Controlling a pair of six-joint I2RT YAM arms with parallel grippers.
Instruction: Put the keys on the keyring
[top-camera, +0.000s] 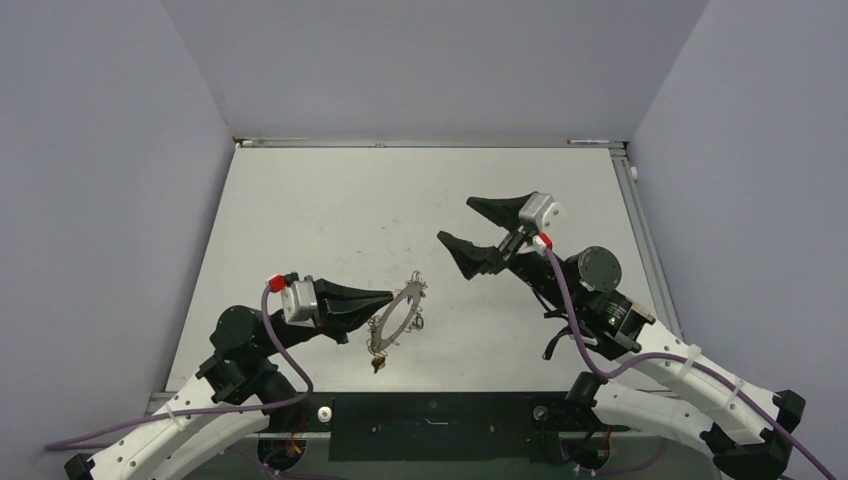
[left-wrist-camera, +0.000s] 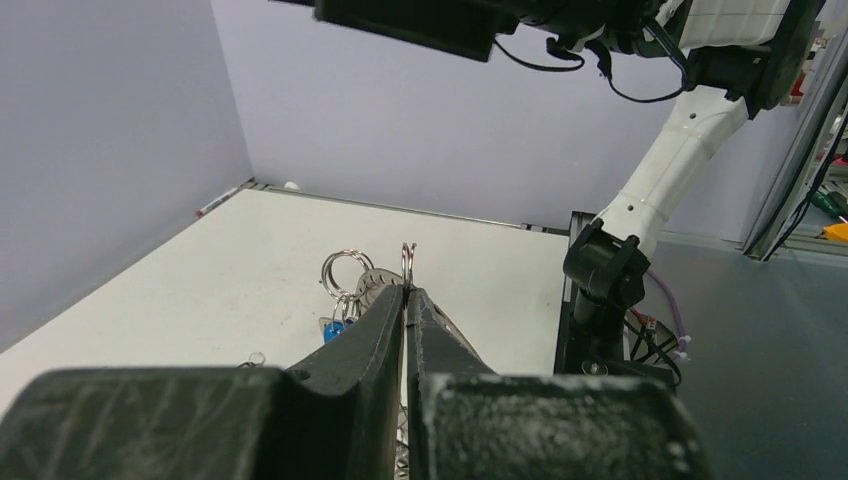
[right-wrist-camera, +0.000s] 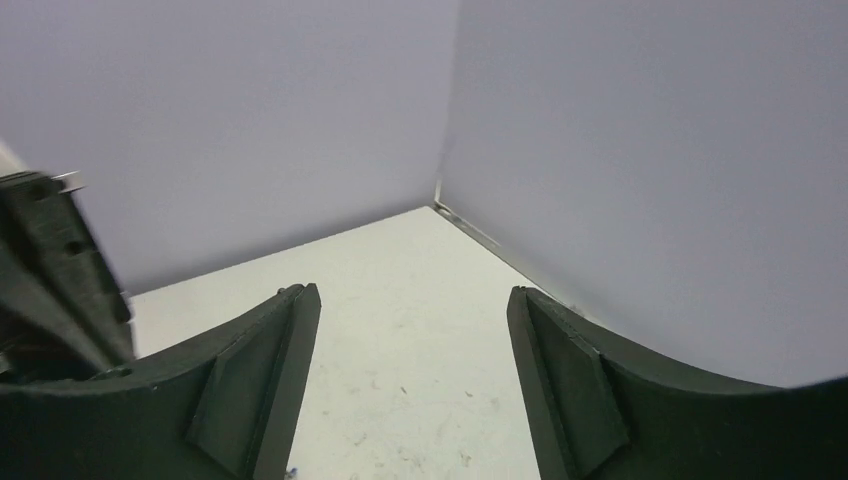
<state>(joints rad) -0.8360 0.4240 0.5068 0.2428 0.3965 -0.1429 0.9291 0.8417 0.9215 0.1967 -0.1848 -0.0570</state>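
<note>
Left pincer pinches flat grey looped keyring.

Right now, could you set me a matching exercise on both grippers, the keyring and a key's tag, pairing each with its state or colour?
Things:
1. left gripper
2. right gripper
3. keyring
4. key tag

States or colours:
a. blue
b. jaws wide apart, holding nothing
c. pinched at its rim
d. shut on the keyring

Pairs: 1-d, 2-b, 3-c, 4-a
</note>
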